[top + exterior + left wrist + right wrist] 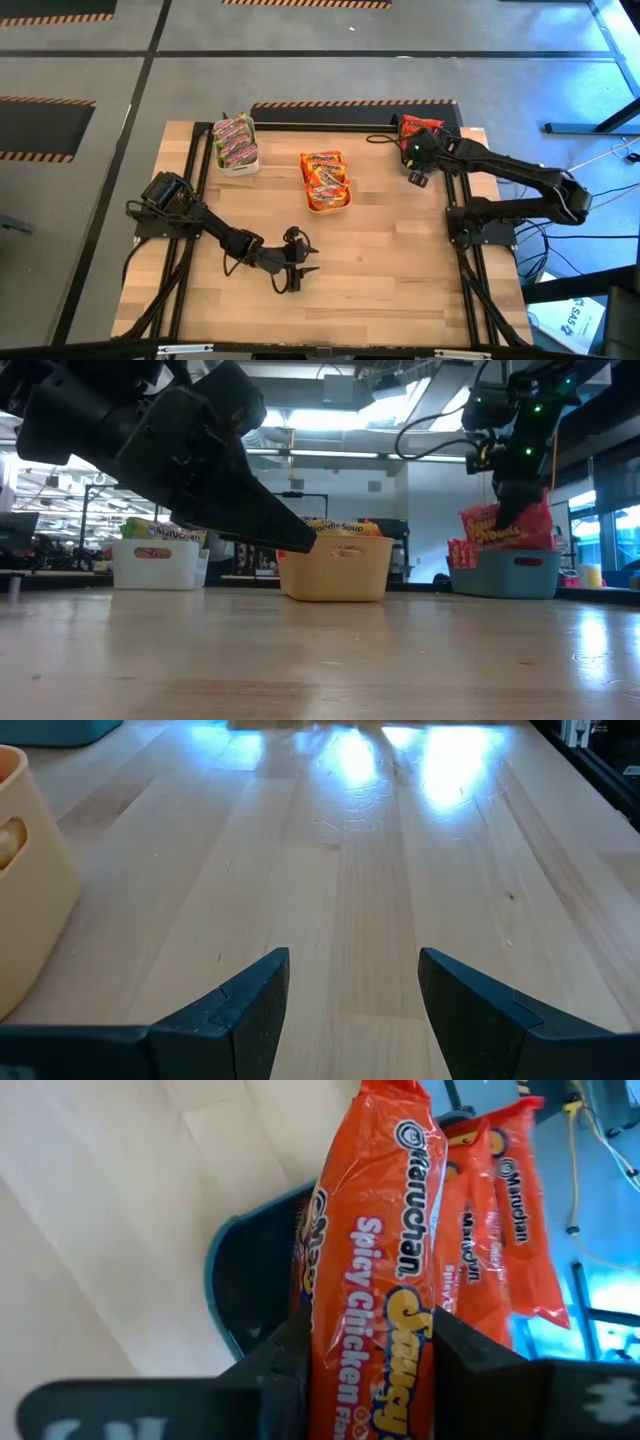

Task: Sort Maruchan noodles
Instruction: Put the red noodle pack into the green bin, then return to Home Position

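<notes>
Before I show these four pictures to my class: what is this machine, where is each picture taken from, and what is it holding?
It is a robot with two dark arms at a wooden table. One camera looks straight down, one sits at table height, and one rides on each wrist. Three bins hold sorted noodle packets: a white bin, a yellow bin and a blue bin. The right gripper is over the blue bin with a red Spicy Chicken packet between its fingers. The left gripper is open and empty over bare table.
</notes>
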Tool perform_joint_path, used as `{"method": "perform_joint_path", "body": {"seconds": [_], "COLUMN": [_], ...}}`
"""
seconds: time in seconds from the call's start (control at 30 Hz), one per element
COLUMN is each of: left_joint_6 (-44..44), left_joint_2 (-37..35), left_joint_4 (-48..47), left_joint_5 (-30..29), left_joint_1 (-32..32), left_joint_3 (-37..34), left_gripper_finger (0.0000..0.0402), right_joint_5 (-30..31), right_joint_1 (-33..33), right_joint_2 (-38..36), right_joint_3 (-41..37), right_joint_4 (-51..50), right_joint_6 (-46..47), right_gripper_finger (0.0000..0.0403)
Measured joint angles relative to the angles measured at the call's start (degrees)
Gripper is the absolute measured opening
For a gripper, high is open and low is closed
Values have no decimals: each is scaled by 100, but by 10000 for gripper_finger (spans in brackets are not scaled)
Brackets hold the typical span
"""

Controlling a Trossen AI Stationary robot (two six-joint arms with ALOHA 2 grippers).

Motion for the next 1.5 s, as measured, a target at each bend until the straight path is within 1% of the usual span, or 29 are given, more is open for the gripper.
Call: {"method": "perform_joint_path", "body": {"seconds": [0.23, 0.4, 0.7, 0.9, 1.0, 1.1, 1.17, 1.27, 1.33, 1.4, 1.5], "left_joint_6": [2, 2, -2, 0, -2, -2, -2, 0, 0, 0, 24], "left_joint_2": [2, 2, 4, 4, 4, 4, 4, 4, 4, 4, 4], "left_joint_4": [0, 0, 2, 2, 2, 2, 4, 3, 7, 11, 75], "left_joint_5": [-2, 3, 3, 5, 5, 7, 7, 7, 8, 7, 7], "left_joint_1": [20, 18, 18, 18, 18, 18, 18, 18, 16, 16, 16], "left_joint_3": [1, 2, 2, 2, 2, 2, 2, 2, 2, 2, 2], "left_gripper_finger": [218, 218, 218, 218, 218, 218, 218, 218, 218, 218, 218], "right_joint_5": [-469, -800, -1123, -974, -899, -841, -749, -445, -355, -388, -430], "right_joint_1": [-238, -443, -991, -1048, -1043, -1049, -1058, -1050, -1050, -1052, -1000], "right_joint_2": [0, 39, 762, 1110, 1156, 1169, 1178, 1178, 1178, 1177, 1114], "right_joint_3": [-193, -248, -239, -235, -233, -246, -251, -249, -161, 10, 383], "right_joint_4": [175, 335, 490, 522, 517, 555, 503, 414, 173, -94, -647], "right_joint_6": [-477, -513, -353, -177, -149, 45, 79, 97, 124, 262, 499], "right_gripper_finger": [99, 100, 100, 101, 107, 128, 152, 194, 218, 235, 248]}}
